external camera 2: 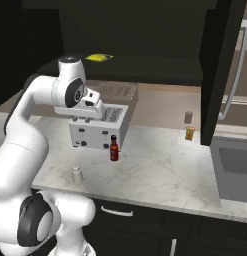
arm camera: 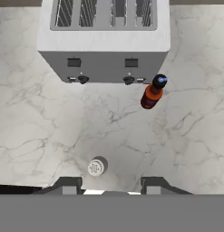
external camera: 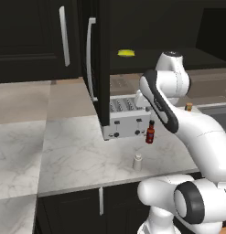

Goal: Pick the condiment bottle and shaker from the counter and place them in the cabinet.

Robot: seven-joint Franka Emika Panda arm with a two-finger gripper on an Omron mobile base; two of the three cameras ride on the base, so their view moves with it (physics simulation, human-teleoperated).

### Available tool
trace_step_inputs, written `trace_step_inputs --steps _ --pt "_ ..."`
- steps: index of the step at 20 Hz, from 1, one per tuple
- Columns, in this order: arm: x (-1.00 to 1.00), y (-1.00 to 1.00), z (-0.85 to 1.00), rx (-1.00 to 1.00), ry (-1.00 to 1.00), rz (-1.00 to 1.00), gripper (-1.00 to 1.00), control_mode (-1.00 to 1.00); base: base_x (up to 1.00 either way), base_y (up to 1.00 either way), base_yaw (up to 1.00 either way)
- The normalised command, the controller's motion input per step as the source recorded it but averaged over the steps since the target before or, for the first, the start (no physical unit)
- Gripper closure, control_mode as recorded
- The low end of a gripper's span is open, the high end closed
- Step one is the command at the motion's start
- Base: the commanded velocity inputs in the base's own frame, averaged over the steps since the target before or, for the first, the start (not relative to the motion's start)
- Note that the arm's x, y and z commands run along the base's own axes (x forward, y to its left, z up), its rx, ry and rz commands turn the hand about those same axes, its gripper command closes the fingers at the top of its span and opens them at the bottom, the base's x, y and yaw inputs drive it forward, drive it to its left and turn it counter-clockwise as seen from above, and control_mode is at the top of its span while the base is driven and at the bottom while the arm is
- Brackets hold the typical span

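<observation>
Condiment bottle [external camera: 150, 132] and shaker [external camera: 137, 162] both stand upright on the counter [external camera: 78, 155], apart from each other. From the left base camera the red bottle sits just in front of the toaster's [external camera: 126, 119] right end, close to its face, while the white-grey shaker stands nearer the counter's front edge, slightly to the left of the bottle.

The right base camera shows the same layout: bottle [external camera 2: 114, 148] just before the toaster's [external camera 2: 97, 131] front corner, shaker [external camera 2: 77, 174] near the counter's [external camera 2: 160, 170] front edge. A tiny orange-brown jar [external camera 2: 189, 133] stands farther right near the back, beside the cabinet's open door [external camera 2: 217, 65] with its long silver handle [external camera 2: 235, 70]. A yellow item [external camera 2: 98, 57] lies on the dark ledge behind.

Looking straight down from the hand, the gripper [arm camera: 108, 186] hovers high above the counter [arm camera: 45, 122] with its two finger tips spread apart and nothing between them. The shaker [arm camera: 96, 167] lies just above the gap between the tips, its perforated top facing the camera. The bottle [arm camera: 153, 93] appears farther up and to the right, next to the toaster's [arm camera: 103, 43] knobbed front.
</observation>
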Motion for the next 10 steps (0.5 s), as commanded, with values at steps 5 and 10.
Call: trace_step_inputs --steps 5,10 --pt "-0.19 0.0 0.0 0.0 0.0 0.0 -1.0 -1.0 0.0 0.0 0.0" --pt "-0.41 0.0 -0.01 0.0 -0.02 0.02 -1.0 -1.0 0.0 0.0 0.0"
